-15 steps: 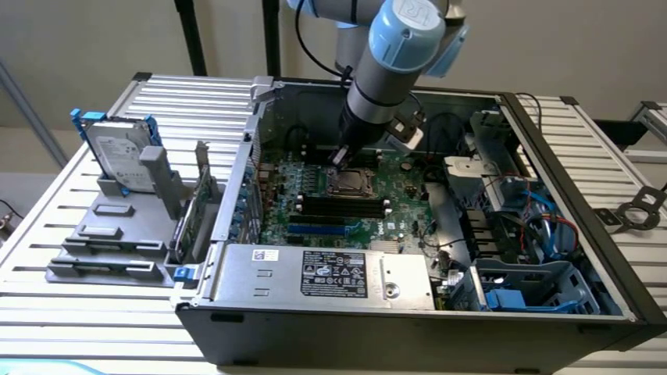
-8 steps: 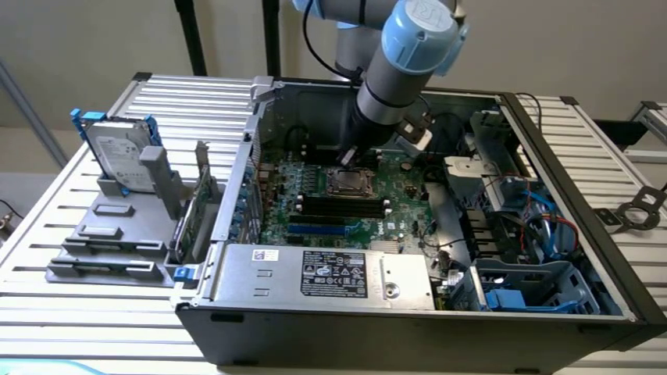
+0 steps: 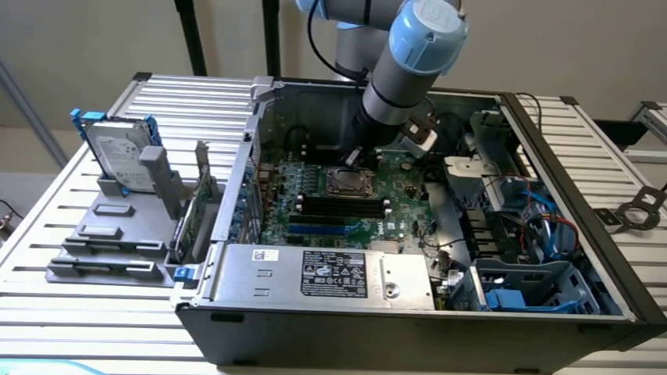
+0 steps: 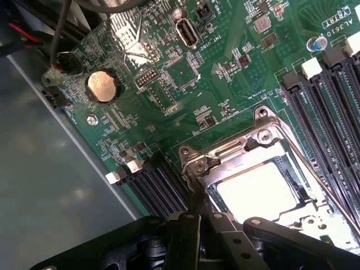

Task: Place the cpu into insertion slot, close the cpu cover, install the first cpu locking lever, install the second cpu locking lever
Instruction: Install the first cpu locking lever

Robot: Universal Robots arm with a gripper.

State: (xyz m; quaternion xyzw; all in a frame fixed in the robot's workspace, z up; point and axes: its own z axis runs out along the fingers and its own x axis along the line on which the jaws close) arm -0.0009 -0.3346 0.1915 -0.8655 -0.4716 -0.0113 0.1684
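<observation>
The gripper [image 4: 194,225] is fully closed, its black fingers [image 4: 188,236] pinched together at the edge of the socket, on or right beside a thin metal locking lever [image 4: 194,185]; whether the lever is actually clamped or merely pushed cannot be told. From the exterior view, the gripper [image 3: 358,156] stands just above the socket on the green motherboard [image 3: 401,207] inside the open computer case [image 3: 583,211].

The cpu [image 4: 256,191] lies seated in the insertion slot [image 4: 306,197], its bright metal top showing through the window of the cpu cover [image 4: 236,152], which is folded down flat over it.

Handling notes, as a judgement: the chip is light, rigid and fragile, best held by its edges. The cover is thin stiff sheet metal, hinged. The lever is a slim spring-steel wire, slippery and resisting; take it near its free end and press steadily.

Beside the socket run the long black memory slots [image 4: 332,107]; a round coin cell battery [image 4: 102,86] sits well apart.
</observation>
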